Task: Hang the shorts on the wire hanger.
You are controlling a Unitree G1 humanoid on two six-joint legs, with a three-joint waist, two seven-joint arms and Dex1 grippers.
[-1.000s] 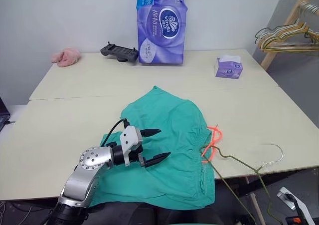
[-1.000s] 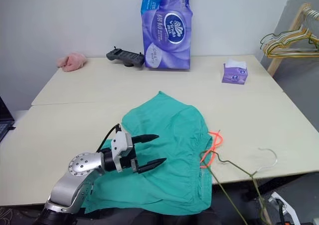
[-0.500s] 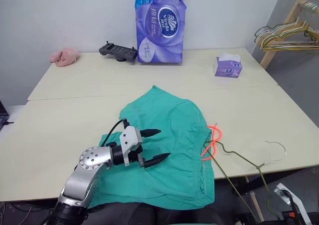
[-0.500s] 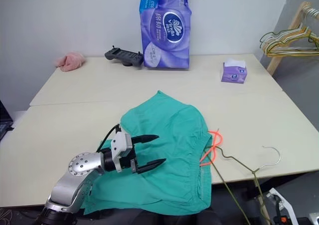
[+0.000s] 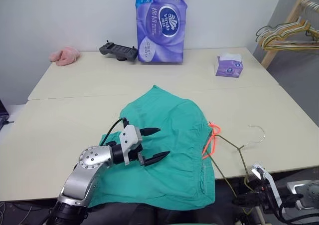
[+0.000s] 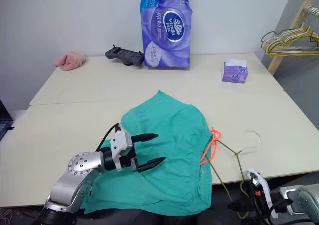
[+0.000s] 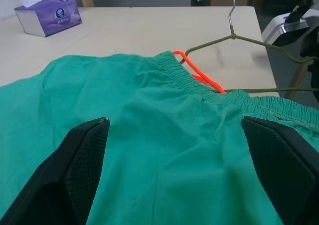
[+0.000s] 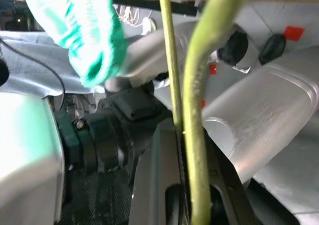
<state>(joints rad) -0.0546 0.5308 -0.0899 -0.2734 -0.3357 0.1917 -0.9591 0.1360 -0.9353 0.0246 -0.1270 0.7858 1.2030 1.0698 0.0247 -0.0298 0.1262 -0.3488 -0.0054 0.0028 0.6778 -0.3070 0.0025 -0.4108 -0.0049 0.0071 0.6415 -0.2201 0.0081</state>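
L gripper [image 5: 155,144]: jaws wide apart, nothing between them, hovering over the mid part of the shorts [image 5: 174,150]; black tapered fingers [image 7: 84,160] with meshed pads, pointing toward the waistband side. R gripper [image 6: 246,202]: jaws clamped shut on the wire hanger [image 5: 239,150] at its low corner, below the table's front edge; in the R wrist view the olive wire [image 8: 197,110] runs straight up out of the fingers.

Hanger: thin olive-grey wire, triangular. Long axis runs from the gripped corner off the table edge up and back over the tabletop; hook [image 5: 256,135] at the far end, pale metal, curling open toward the robot's L, lying on or just above the table (can't tell which). One arm of the triangle goes toward the waistband and meets the orange drawstring [image 5: 213,137]; whether it's inside the waist opening, can't tell.

Shorts: teal-green soft fabric, wrinkled, lying flat, waistband w/ gathered elastic facing robot's R, front part drooping over the near table edge. Drawstring thin, bright orange-red, looped at the waistband.

Table [image 5: 75,95]: cream, matte, two slabs w/ a seam. At the back: purple plastic tissue pack [image 5: 160,23] upright, black controller [image 5: 118,51] beside it, pink fluffy cloth [image 5: 64,56] far L, small purple tissue box [image 5: 229,66]. Bunch of coloured hangers [image 5: 286,33] on a wooden rack to the far R.
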